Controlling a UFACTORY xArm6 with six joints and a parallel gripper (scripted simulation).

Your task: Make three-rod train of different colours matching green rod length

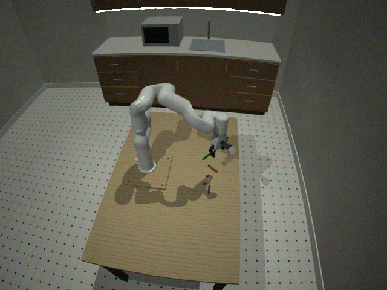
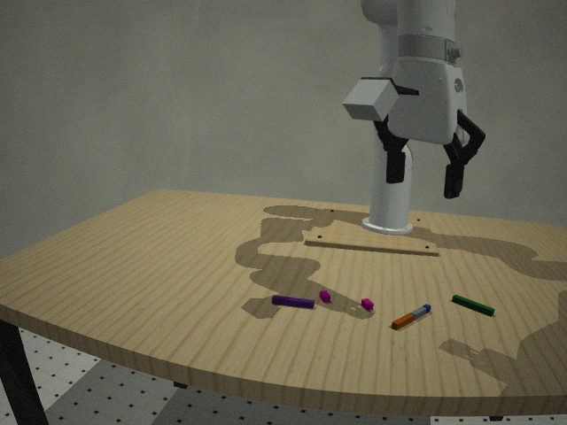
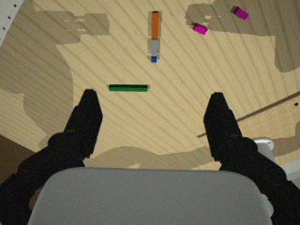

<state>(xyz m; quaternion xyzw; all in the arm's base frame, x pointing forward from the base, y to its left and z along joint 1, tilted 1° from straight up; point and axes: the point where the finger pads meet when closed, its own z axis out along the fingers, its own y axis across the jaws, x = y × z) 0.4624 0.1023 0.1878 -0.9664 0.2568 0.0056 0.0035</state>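
Note:
An orange rod [image 2: 402, 320] [image 3: 155, 25], a grey rod [image 2: 420, 312] [image 3: 154, 48] and a blue rod [image 2: 427, 307] [image 3: 154, 59] lie flat in one line, end to end, grey in the middle; no gap shows between them. The green rod [image 2: 472, 305] [image 3: 127, 88] [image 1: 206, 156] lies apart, beyond the blue end. One magenta rod [image 2: 367, 304] [image 3: 200, 29] and another magenta rod [image 2: 324, 296] [image 3: 241, 13] lie apart to the side. A purple rod [image 2: 292, 302] [image 1: 208, 189] lies past them. My gripper [image 2: 424, 181] [image 3: 153, 104] is open and empty, high above the table.
The robot's base stands on a thin wooden board [image 1: 162, 179] [image 2: 366, 245] on the table [image 1: 175, 237] [image 2: 182, 283], behind the rods. The table's edge lies beyond the orange end of the line. Arm shadows fall across the magenta rods.

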